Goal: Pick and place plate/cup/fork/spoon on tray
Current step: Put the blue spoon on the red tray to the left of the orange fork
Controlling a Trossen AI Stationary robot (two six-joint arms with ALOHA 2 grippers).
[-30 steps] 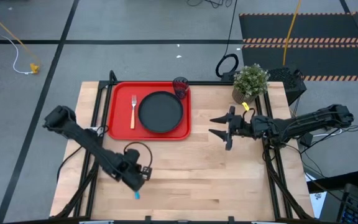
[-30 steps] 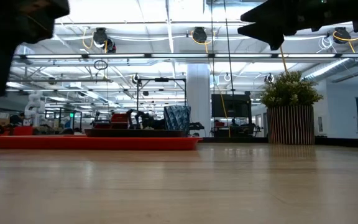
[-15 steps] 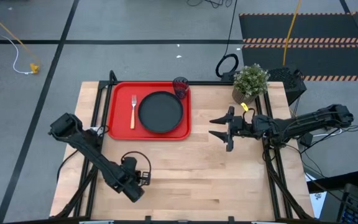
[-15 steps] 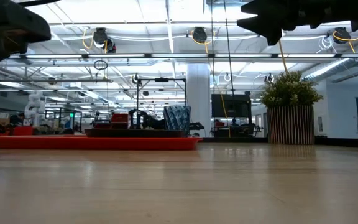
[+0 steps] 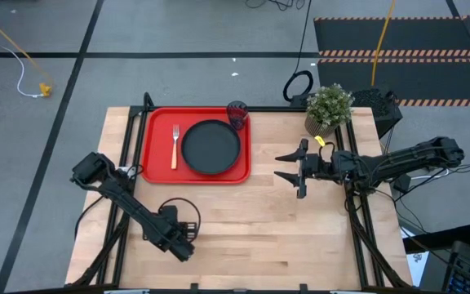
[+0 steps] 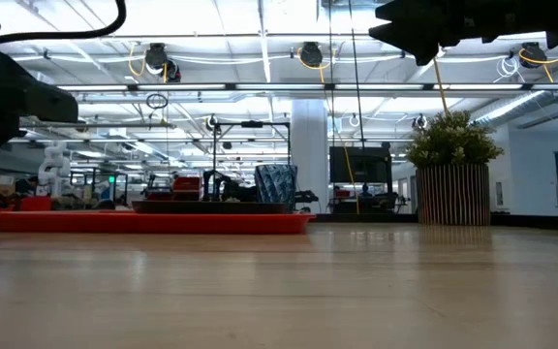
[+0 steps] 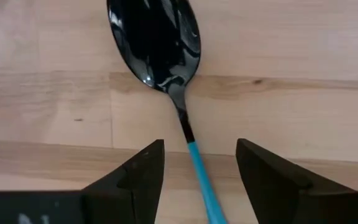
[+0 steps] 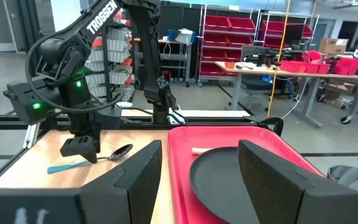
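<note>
**A:** Where are you in the job?

**B:** I count the plate [image 5: 211, 147], the fork [image 5: 175, 146] and the cup [image 5: 237, 114] on the red tray [image 5: 155, 173]. Only the spoon [image 7: 163, 59] is left; it lies flat on the worktop [image 5: 251, 237] near its front, well apart from the tray.

**A:** And your tools?

**B:** I have the left tool [image 7: 199, 171] poised just over the spoon, released, one finger on each side of the blue handle. The right tool [image 5: 289, 169] waits to the tray's right, also released.

**A:** Next move?

**B:** I judge it needs a short descent, then a squeeze on that thin handle, low enough not to slip, then a lift toward the tray.
</note>
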